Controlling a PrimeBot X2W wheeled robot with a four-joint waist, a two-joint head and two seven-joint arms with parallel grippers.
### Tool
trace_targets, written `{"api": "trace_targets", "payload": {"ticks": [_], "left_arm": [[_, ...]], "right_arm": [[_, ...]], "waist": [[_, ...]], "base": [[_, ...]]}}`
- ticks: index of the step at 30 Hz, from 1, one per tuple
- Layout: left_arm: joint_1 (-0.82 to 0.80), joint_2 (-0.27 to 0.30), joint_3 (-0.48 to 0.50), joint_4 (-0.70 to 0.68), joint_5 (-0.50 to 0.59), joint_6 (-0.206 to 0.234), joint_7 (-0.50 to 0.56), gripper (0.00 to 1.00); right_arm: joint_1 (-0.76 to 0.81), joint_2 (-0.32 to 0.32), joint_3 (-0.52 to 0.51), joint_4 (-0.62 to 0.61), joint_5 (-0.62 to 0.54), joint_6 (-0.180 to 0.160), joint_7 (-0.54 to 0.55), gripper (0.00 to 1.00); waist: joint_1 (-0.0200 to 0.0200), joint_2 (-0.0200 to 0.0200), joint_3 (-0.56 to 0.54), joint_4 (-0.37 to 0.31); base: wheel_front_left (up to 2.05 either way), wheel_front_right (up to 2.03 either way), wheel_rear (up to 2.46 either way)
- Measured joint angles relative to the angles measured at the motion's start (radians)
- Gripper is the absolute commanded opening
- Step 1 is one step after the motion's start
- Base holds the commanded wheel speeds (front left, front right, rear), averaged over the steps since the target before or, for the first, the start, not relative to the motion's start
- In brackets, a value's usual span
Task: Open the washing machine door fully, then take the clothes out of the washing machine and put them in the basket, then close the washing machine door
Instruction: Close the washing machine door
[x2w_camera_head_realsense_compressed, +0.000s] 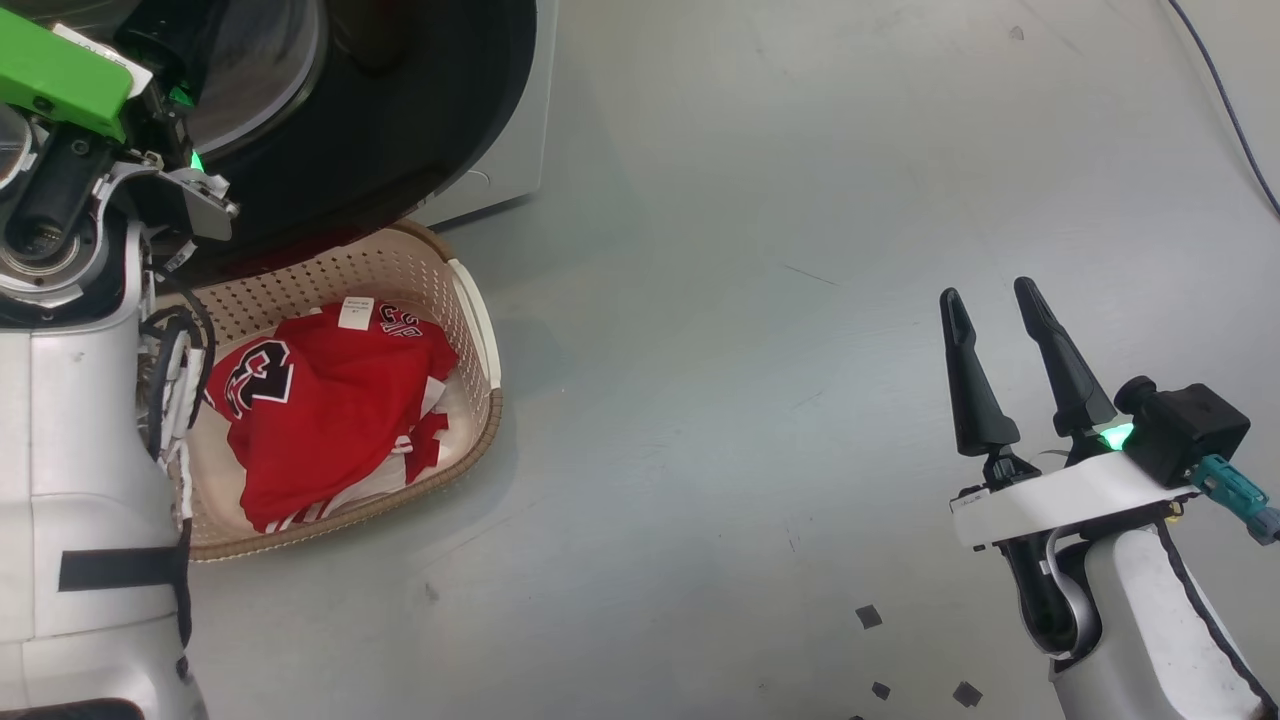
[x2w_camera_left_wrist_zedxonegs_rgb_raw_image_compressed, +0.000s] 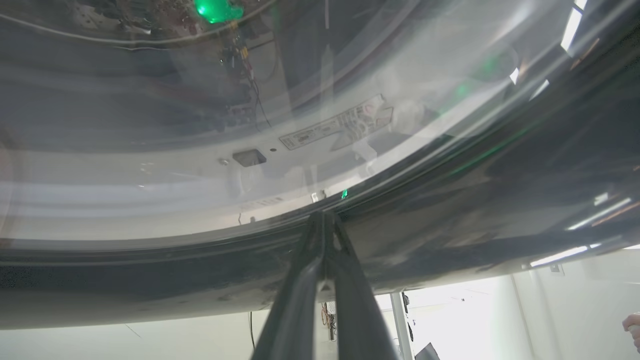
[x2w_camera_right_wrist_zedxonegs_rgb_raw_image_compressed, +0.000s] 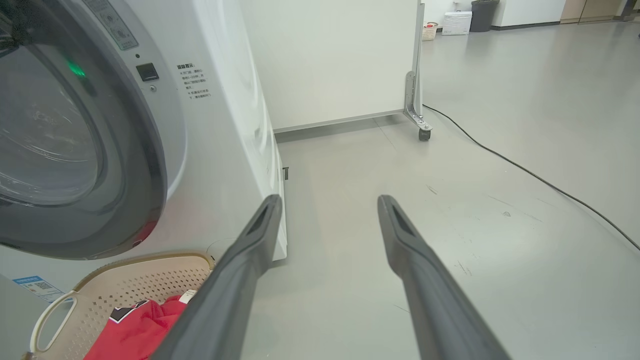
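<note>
1. Grey floor (x2w_camera_head_realsense_compressed: 760, 200) spreads around the right gripper (x2w_camera_head_realsense_compressed: 987, 292), and nothing stands between its two long dark fingers, which are spread wide and hold nothing. A thin dark cable (x2w_camera_right_wrist_zedxonegs_rgb_raw_image_compressed: 525, 172) runs across the floor ahead of it and to its right. A pale partition panel on a castor (x2w_camera_right_wrist_zedxonegs_rgb_raw_image_compressed: 350, 60) stands ahead.
2. Three small dark squares (x2w_camera_head_realsense_compressed: 868, 616) lie on the floor near that arm's wrist.
3. The left gripper (x2w_camera_left_wrist_zedxonegs_rgb_raw_image_compressed: 324, 217) has its fingers pressed together with nothing between them. Its tips meet the large round glossy black washing machine door (x2w_camera_left_wrist_zedxonegs_rgb_raw_image_compressed: 450, 225) at the edge of the clear window.
4. The big white front-loading washing machine (x2w_camera_right_wrist_zedxonegs_rgb_raw_image_compressed: 225, 125) rises left of the right gripper.
5. The cream perforated oval basket with a brown rim (x2w_camera_head_realsense_compressed: 490, 420) sits on the floor below the door, well apart from the right gripper on its left.
6. The bright red lettered clothes (x2w_camera_head_realsense_compressed: 320, 410) lie crumpled inside the basket.
7. Count: one machine, one door, one basket, one garment, two grippers.
</note>
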Motion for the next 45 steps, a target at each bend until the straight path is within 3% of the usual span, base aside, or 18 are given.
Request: {"api": "trace_targets", "payload": {"ticks": [3,17,31,32,34,35,36,42,45], "left_arm": [[-0.007,0.000,0.000,0.016,0.000,-0.003,0.000,0.00],[0.054,-0.036,-0.008,0.050,-0.049,-0.098,-0.007,0.00],[0.266,-0.049,0.031,0.035,-0.080,-0.116,-0.106,0.00],[0.277,-0.050,0.030,0.028,-0.081,-0.116,-0.112,0.08],[0.298,-0.052,0.025,0.009,-0.082,-0.116,-0.126,0.52],[0.308,-0.052,0.023,-0.003,-0.082,-0.116,-0.135,0.96],[0.318,-0.053,0.022,-0.021,-0.081,-0.116,-0.145,1.00],[0.375,-0.054,0.014,-0.114,-0.049,-0.116,-0.224,1.00],[0.413,-0.054,-0.001,-0.152,0.025,-0.116,-0.273,1.00]], "right_arm": [[0.000,0.000,-0.001,0.001,0.000,0.000,0.000,1.00],[0.003,-0.022,-0.032,0.002,-0.008,0.000,0.000,1.00],[0.033,-0.066,-0.075,-0.005,-0.046,0.000,0.000,1.00],[0.039,-0.067,-0.077,-0.006,-0.047,0.000,0.000,1.00],[0.048,-0.070,-0.080,-0.007,-0.052,0.000,0.000,1.00],[0.051,-0.071,-0.083,-0.008,-0.053,0.000,0.000,1.00],[0.052,-0.072,-0.085,-0.010,-0.053,0.000,0.000,1.00],[0.067,-0.079,-0.094,-0.017,-0.061,0.000,0.000,1.00],[0.077,-0.083,-0.098,-0.019,-0.063,0.000,0.000,1.00]], "waist": [[0.0000,0.0000,-0.002,-0.001],[0.0000,0.0000,-0.040,0.058],[0.0000,0.0000,-0.102,0.168],[0.0000,0.0000,-0.106,0.177],[0.0000,0.0000,-0.115,0.194],[0.0000,0.0000,-0.119,0.203],[0.0001,0.0000,-0.123,0.212],[0.0000,0.0000,-0.147,0.262],[0.0000,0.0000,-0.159,0.285]], "base": [[0.00,0.00,0.00],[0.00,0.00,0.00],[0.00,0.00,0.00],[0.00,0.00,0.00],[0.00,0.00,0.00],[0.00,0.00,0.00],[0.00,0.00,0.00],[0.00,0.00,0.00],[0.00,0.00,0.00]]}}
